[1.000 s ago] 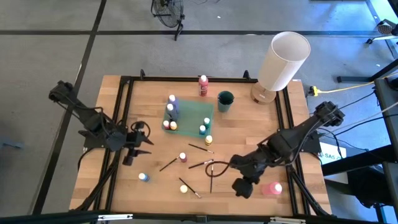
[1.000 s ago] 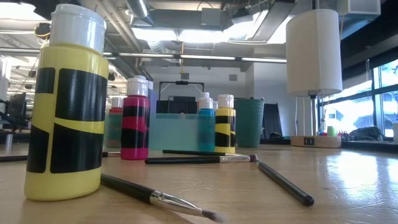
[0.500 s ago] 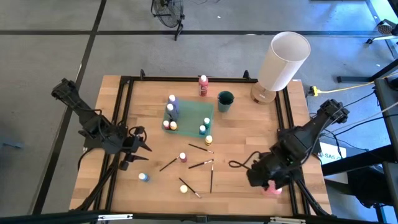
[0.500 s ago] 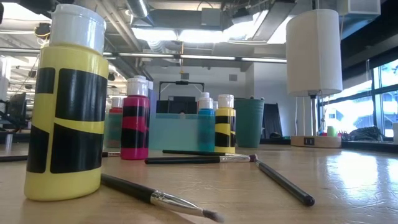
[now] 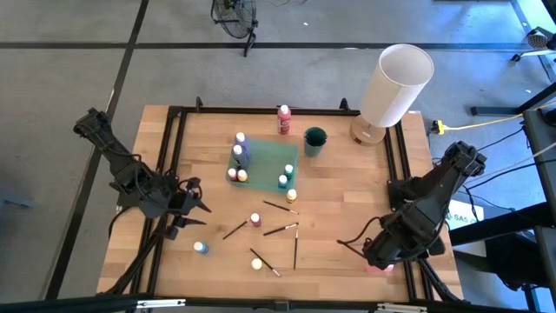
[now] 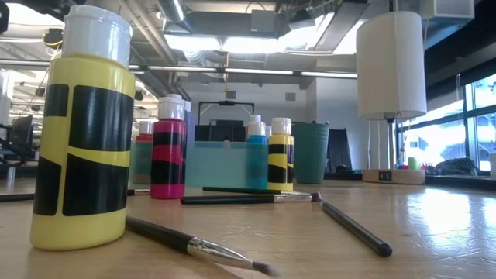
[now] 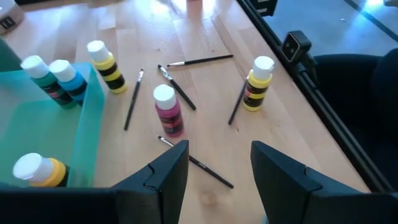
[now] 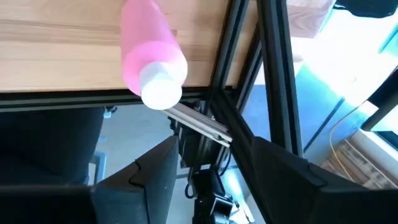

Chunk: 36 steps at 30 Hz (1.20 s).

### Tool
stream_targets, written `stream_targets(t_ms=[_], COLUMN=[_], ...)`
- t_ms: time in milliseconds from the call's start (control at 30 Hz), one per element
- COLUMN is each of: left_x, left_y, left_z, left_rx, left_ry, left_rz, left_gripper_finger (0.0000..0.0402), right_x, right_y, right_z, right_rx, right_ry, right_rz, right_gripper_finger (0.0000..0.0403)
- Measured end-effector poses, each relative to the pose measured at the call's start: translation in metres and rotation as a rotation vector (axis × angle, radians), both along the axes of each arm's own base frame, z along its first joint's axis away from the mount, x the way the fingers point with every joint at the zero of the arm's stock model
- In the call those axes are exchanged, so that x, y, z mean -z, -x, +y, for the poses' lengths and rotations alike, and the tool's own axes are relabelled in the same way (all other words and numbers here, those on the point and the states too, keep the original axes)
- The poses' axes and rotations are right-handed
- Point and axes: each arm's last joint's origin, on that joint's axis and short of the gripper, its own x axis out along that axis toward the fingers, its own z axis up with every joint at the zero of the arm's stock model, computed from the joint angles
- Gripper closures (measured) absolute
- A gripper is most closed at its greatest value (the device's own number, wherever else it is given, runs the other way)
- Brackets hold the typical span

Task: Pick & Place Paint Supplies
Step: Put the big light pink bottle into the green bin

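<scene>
My right gripper (image 5: pixel 382 250) (image 8: pixel 199 168) is open above a pink white-capped bottle (image 8: pixel 146 56) (image 5: pixel 380 267) at the table's near right corner, touching nothing. My left gripper (image 5: pixel 195 209) (image 7: pixel 217 168) is open over the table's left side, short of a pink bottle (image 7: pixel 166 112) (image 5: pixel 255 219). Loose bottles stand on the wood: blue (image 5: pixel 200 248), yellow (image 5: pixel 256 263) (image 6: pixel 85 132), yellow (image 5: pixel 291 196). Several dark brushes (image 5: pixel 280 229) (image 7: pixel 193 163) lie flat mid-table. More bottles stand in a teal tray (image 5: pixel 261 161).
A big white cylinder (image 5: pixel 395 83) stands at the far right corner, with a teal cup (image 5: pixel 314 141) and a red bottle (image 5: pixel 284 120) near the far edge. Black frame rails (image 8: pixel 249 81) run along the table's sides, right next to the pink bottle.
My right gripper has swung from beside the brushes at the near middle toward the table's right edge and now hangs over the pink bottle, turned about on the way. The bottles and brushes have stayed in place.
</scene>
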Motion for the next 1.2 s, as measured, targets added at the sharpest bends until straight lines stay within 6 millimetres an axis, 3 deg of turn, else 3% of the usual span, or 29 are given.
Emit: stream_targets(t_ms=[333, 500, 800, 1067, 1200], left_x=[0.002, 0.001, 0.025, 0.030, 0.034], left_y=[0.001, -0.001, -0.006, -0.013, -0.014], left_z=[0.002, 0.003, 0.003, -0.010, -0.009], left_rx=[-0.026, -0.129, -0.245, -0.013, -0.011], left_ry=[-0.015, -0.009, -0.034, 0.071, 0.026], left_rz=[0.018, -0.029, -0.138, -0.267, -0.287], left_gripper_finger=[0.0233, 0.0233, 0.0233, 0.0233, 0.0233], right_x=[0.002, 0.004, 0.013, 0.020, 0.021], right_y=[-0.004, -0.002, 0.000, 0.002, 0.007], right_z=[-0.001, 0.003, 0.026, 0.032, 0.031], right_rx=[-0.034, -0.042, -0.059, -0.116, -0.125], right_ry=[0.081, 0.098, 0.111, 0.169, 0.213], right_rz=[-0.134, -0.140, -0.230, -0.244, -0.231], right_gripper_finger=[0.0125, 0.0107, 0.0113, 0.0130, 0.0141])
